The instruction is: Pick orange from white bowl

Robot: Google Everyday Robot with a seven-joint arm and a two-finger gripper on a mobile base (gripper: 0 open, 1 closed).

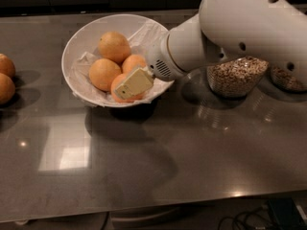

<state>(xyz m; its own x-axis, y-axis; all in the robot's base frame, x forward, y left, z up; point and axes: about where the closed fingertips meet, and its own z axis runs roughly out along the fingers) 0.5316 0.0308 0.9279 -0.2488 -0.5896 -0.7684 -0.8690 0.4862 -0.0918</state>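
Here we see the gripper (134, 83) low inside the white bowl (79, 40), at its near right side, lying right over the orange (119, 79). We cannot tell whether it is spread or clamped on the fruit. The orange sits against the bowl's near right wall, touching two of the three paler fruits (104, 74) that lie on crumpled white paper (148, 32). The white arm (240, 28) reaches in from the right, above two glass jars of grain (237, 75). Two more fruits (5, 87) rest at the far left of the dark tabletop (168, 152).
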